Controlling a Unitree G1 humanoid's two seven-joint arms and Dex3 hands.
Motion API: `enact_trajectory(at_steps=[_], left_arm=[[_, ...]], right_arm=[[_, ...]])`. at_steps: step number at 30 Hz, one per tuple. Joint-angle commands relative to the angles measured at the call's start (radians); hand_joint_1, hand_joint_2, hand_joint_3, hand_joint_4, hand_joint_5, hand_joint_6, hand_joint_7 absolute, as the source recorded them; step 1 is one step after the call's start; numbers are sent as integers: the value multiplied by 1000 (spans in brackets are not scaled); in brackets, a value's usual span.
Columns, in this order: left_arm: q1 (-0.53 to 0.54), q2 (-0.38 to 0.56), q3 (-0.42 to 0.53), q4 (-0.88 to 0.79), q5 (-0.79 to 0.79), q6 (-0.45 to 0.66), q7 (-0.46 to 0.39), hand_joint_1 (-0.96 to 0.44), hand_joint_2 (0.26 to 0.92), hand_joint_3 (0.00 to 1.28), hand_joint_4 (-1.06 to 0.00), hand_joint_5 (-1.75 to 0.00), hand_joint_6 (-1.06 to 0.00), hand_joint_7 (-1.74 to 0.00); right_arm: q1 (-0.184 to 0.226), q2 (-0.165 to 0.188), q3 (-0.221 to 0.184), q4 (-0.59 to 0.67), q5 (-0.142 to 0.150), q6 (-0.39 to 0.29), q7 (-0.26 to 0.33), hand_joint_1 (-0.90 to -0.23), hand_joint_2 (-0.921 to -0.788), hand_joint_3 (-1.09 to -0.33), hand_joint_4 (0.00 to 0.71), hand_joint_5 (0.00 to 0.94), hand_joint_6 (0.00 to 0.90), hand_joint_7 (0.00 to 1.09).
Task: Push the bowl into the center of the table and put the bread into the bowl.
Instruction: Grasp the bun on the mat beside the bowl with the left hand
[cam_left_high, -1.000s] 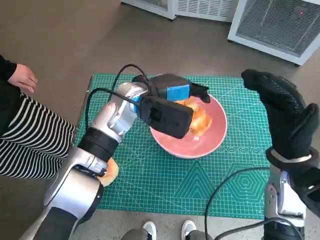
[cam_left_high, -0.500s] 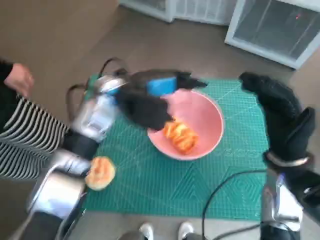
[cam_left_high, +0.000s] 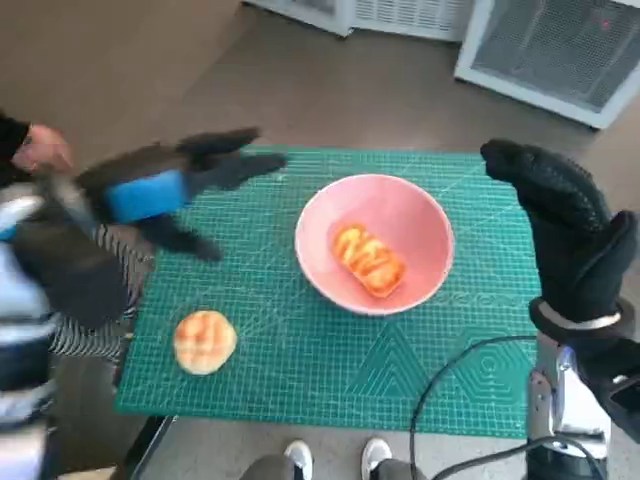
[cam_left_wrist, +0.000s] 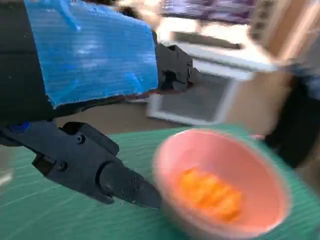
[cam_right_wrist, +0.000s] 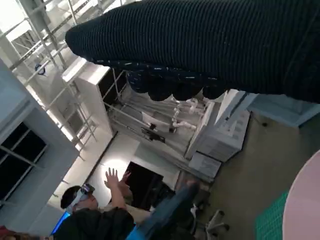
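The pink bowl sat near the middle of the green cutting mat that covered the surface, and one piece of bread lay inside it, orange and ridged. A second, round bun rested on the mat toward the robot's near left corner, well apart from the bowl. The left hand hung over the left edge of the mat, blurred, its blue-taped back up and its black fingers spread with nothing between them; the left wrist view showed the same hand empty, its fingertips just beside the bowl's rim in that picture. The right hand in its knitted glove was raised at the right side of the surface, holding nothing, fingers extended together and lightly curled. Beside the left edge a person in a striped garment stood close, a hand showing. Shoes showed at the near edge.
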Motion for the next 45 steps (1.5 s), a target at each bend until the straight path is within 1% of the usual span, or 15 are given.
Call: enact_trajectory(at_steps=[1,8,11,14,16,20,24,30,33,39,42,45], left_arm=[[104,89,51,-83,-68,40,-73,-263,747,2,1,1,-180,-58],[231,170,96,-180,-99,134,-127,-145,722,0,1,1,-184,-53],[282,185,117,-209,-105,158,-134,-97,721,0,1,1,-191,-53],[328,186,129,-224,-95,155,-123,-77,721,1,1,1,-194,-52],[353,182,131,-228,-82,144,-113,-87,721,1,1,1,-195,-51],[387,175,121,-224,-54,113,-92,-180,719,0,-5,-2,-196,-46],[405,169,104,-217,-29,104,-72,-240,721,2,-5,-1,-195,-41],[418,138,62,-184,26,82,-19,-258,723,2,-10,-3,-194,-37],[418,122,41,-168,47,74,5,-239,723,2,-25,-9,-194,-34],[410,77,-19,-115,103,49,61,-231,724,2,-65,-20,-214,-38],[405,55,-46,-89,133,43,88,-164,725,3,-84,-19,-235,-40],[398,33,-73,-62,167,35,120,-130,727,4,-99,-18,-252,-41]], right_arm=[[6,-2,0,26,1,-2,14,-694,-921,-663,152,1,70,445],[-11,1,1,52,7,-8,25,-691,-921,-664,152,1,70,445],[-17,3,2,61,9,-11,29,-690,-921,-664,152,1,70,445],[-22,3,3,70,10,-14,33,-689,-921,-664,152,1,70,445],[-26,3,3,75,12,-15,36,-687,-921,-664,152,1,70,445],[-33,4,4,84,14,-17,42,-685,-921,-665,153,1,70,445],[-37,4,4,92,17,-19,47,-685,-921,-665,153,1,70,445],[-41,4,1,100,22,-21,56,-688,-921,-664,153,1,70,444],[-41,3,-1,100,20,-21,57,-690,-921,-663,154,1,71,444],[-39,-1,-5,101,28,-20,63,-691,-921,-663,154,1,72,443],[-37,-3,-8,99,32,-19,67,-691,-921,-663,154,1,72,443],[-36,-3,-9,97,32,-18,66,-691,-921,-663,154,1,72,442]])
